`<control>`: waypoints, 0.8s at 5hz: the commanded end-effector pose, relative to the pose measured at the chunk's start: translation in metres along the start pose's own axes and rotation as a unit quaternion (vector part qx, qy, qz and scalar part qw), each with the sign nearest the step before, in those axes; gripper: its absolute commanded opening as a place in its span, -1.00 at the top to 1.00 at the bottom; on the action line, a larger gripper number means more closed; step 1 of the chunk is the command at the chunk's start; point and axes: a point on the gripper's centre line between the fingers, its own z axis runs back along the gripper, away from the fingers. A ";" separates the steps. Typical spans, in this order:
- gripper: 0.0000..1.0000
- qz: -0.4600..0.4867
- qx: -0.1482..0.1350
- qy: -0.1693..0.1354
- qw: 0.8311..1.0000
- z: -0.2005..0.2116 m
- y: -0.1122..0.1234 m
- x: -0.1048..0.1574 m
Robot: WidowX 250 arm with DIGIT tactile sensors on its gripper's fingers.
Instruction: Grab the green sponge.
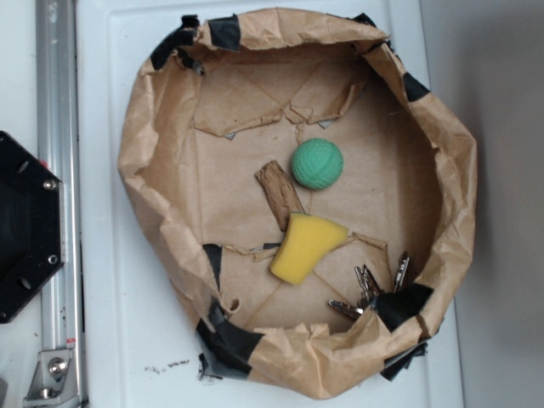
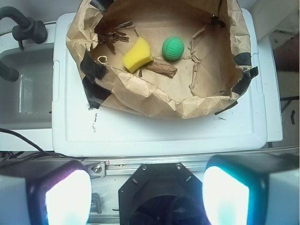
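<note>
Wrist view: your gripper (image 2: 147, 197) spread wide, nothing held, parked outside paper-lined basin (image 2: 140, 101). Green sponge (image 2: 173, 48), ball-shaped, lies well ahead inside, just right of yellow sponge (image 2: 137, 55). Reach forward.

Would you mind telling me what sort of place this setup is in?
Probably a robot lab bench: a taped brown-paper bin on a white plastic lid, a metal rail, and small test objects.
</note>
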 end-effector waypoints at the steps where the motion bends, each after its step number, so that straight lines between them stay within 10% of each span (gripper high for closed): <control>1: -1.00 0.000 0.000 0.000 1.000 0.000 0.000 0.000; 2: -1.00 0.122 0.014 -0.050 0.991 -0.034 0.012 0.047; 4: -1.00 0.249 0.008 -0.027 0.968 -0.046 0.023 0.058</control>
